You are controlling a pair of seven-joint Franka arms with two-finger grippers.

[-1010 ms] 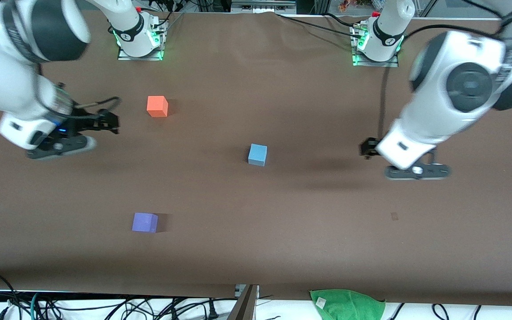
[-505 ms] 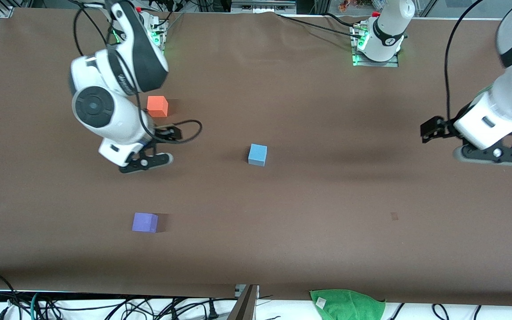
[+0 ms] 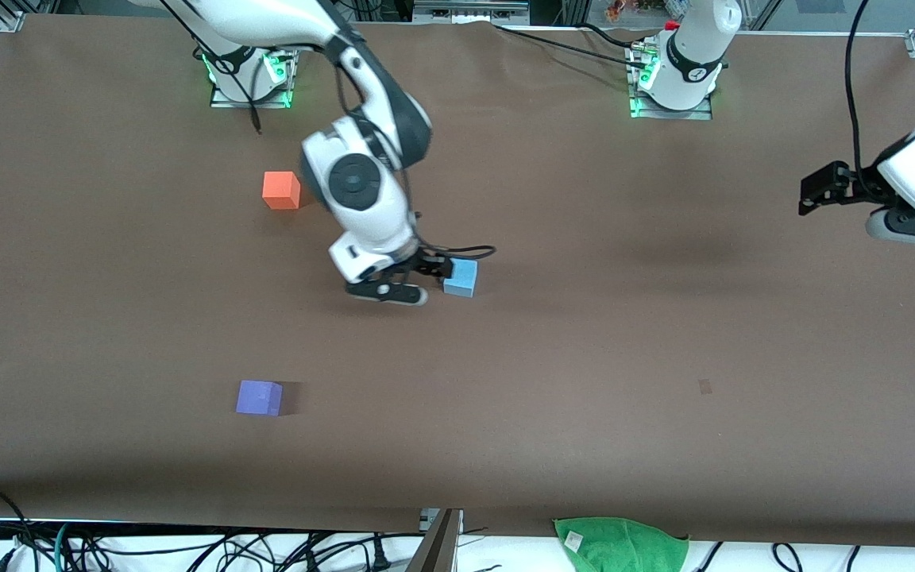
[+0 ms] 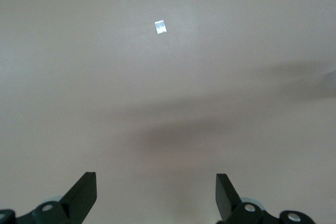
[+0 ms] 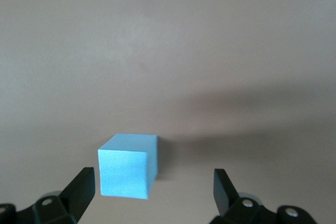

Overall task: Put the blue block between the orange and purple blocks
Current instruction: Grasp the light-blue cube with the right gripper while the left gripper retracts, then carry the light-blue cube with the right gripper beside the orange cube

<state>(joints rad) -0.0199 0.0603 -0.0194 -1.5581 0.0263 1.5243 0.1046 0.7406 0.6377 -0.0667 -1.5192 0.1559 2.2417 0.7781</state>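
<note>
The blue block (image 3: pixel 461 278) sits on the brown table near its middle. My right gripper (image 3: pixel 435 268) is open and low over the table beside it. In the right wrist view the blue block (image 5: pixel 127 166) lies between the open fingers of the right gripper (image 5: pixel 153 178), closer to one finger, and no pad touches it. The orange block (image 3: pixel 281 190) lies nearer the right arm's base. The purple block (image 3: pixel 259 397) lies nearer the front camera than the orange one. My left gripper (image 3: pixel 816 191) waits open and empty over the left arm's end of the table; the left gripper (image 4: pixel 156 181) sees only bare table.
A green cloth (image 3: pixel 620 544) lies past the table's front edge, among cables. A small pale mark (image 3: pixel 704 387) shows on the table surface toward the left arm's end. The right arm's elbow hangs over the table beside the orange block.
My right arm has swung from its end of the table to the blue block, still open. The left arm has drawn back toward its own end. No block has moved.
</note>
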